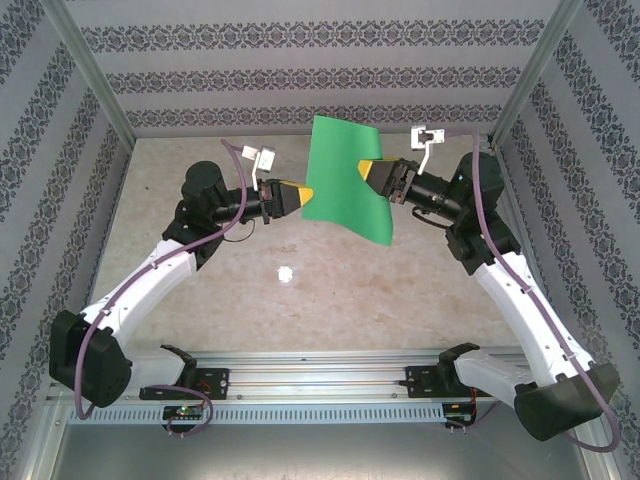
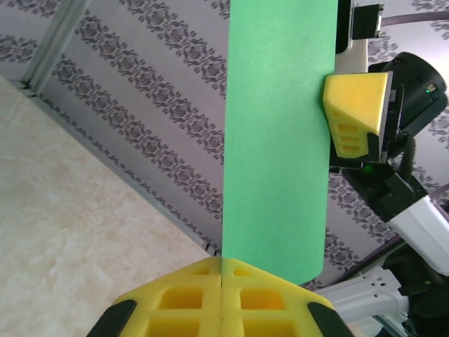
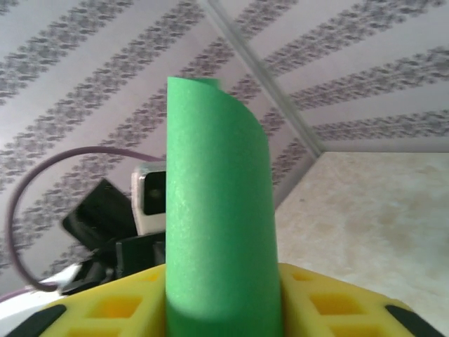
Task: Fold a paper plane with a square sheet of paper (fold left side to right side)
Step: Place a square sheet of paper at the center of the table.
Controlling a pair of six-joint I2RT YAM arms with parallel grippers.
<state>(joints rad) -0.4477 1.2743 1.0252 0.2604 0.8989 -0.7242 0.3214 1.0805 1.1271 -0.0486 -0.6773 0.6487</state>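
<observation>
1. Above the back half of the worktop [image 1: 300, 300], the sheet of paper [image 1: 345, 175] hangs in the air between the two arms, clear of the surface.
2. It is thin, plain, bright green and matte. Its top edge curls over, so the sheet bows instead of lying flat; the right wrist view shows this curl [image 3: 217, 175].
3. The left gripper [image 1: 303, 198] has its yellow fingers pressed together on the sheet's lower left edge. In the left wrist view the paper [image 2: 277, 140] rises straight out of the seam between them [image 2: 222, 263].
4. The right gripper [image 1: 370, 170] meets the sheet's right edge. Its jaws stand partly apart with the paper between them, and I cannot tell whether the pads touch it.
5. One yellow ribbed finger [image 2: 354, 105] of the right gripper sits against the sheet's right edge in the left wrist view.
6. The worktop is pale beige with a marbled, slightly glossy look, and lies bare beneath the paper and towards the near rail [image 1: 320, 365].
7. Patterned striped walls [image 1: 300, 80] close in at the back and both sides, with slanted metal posts [image 1: 90, 75] at the corners. The sheet's top edge is clear of the back wall.
</observation>
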